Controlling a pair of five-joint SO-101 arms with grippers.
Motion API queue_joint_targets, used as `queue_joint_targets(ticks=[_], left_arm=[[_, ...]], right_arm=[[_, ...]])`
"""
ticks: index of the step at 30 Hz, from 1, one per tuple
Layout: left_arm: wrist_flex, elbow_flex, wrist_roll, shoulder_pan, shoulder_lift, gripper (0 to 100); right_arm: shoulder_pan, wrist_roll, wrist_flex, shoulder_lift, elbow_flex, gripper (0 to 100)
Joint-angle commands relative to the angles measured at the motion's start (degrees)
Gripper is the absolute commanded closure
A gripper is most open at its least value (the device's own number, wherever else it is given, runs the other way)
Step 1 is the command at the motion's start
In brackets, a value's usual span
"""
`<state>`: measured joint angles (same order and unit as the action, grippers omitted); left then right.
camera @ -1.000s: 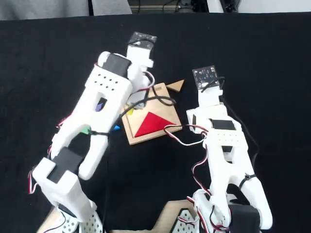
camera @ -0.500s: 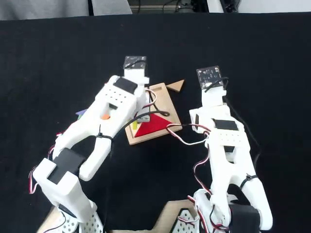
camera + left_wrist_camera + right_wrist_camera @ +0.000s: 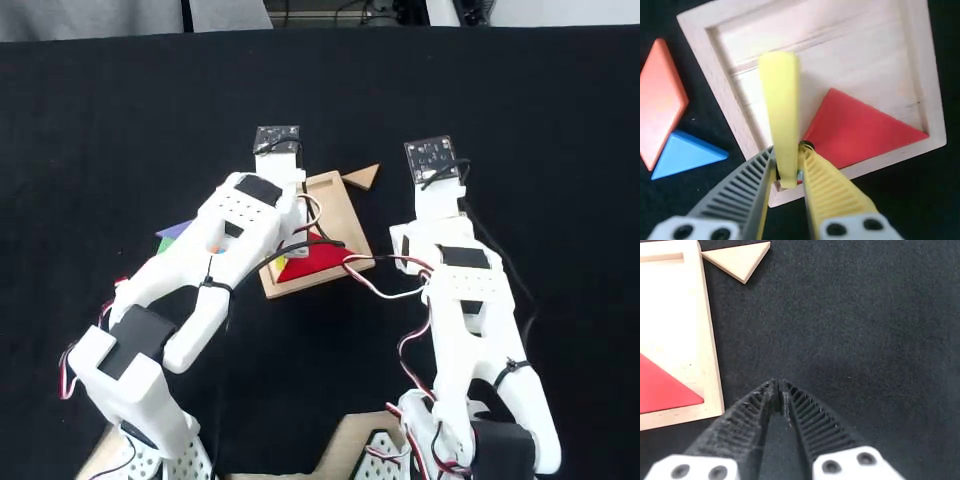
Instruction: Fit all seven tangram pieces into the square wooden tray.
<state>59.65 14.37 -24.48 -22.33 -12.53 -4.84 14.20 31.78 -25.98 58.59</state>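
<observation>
Tabletop (image 3: pixel 925 200): orange rhombus (image 3: pixel 661 100) beside blue triangle (image 3: pixel 685 154)

A: Supporting surface?
B: A black-topped table (image 3: pixel 520 120) is recorded.

A: What is found lying directly on it?
B: A square wooden tray (image 3: pixel 925 75) is seated flat near the middle. A plain wooden triangle (image 3: pixel 737 260) is noted just beside one tray corner; contact cannot be judged. Off the opposite side, an orange diamond (image 3: pixel 660 100) and a blue triangle (image 3: pixel 685 152) are logged edge to edge, near the tray. A purple piece (image 3: pixel 175 230) is seen farther out, partly hidden.
</observation>
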Motion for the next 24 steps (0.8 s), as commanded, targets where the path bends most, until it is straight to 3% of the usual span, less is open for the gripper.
queue_joint_targets(ticks=[1, 18, 24], left_arm=[[-0.79, -0.57, -0.35, -1.45, 2.90, 97], [-0.88, -0.40, -0.26, -2.42, 2.37, 96], [-0.79, 0.84, -0.18, -1.89, 2.29, 78]], right_arm=[[-0.62, -0.18, -0.97, -2.15, -0.66, 98.6], [-0.62, -0.18, -0.97, -1.98, -0.66, 98.6], [-0.62, -0.18, -0.97, -1.89, -0.66, 98.6]])
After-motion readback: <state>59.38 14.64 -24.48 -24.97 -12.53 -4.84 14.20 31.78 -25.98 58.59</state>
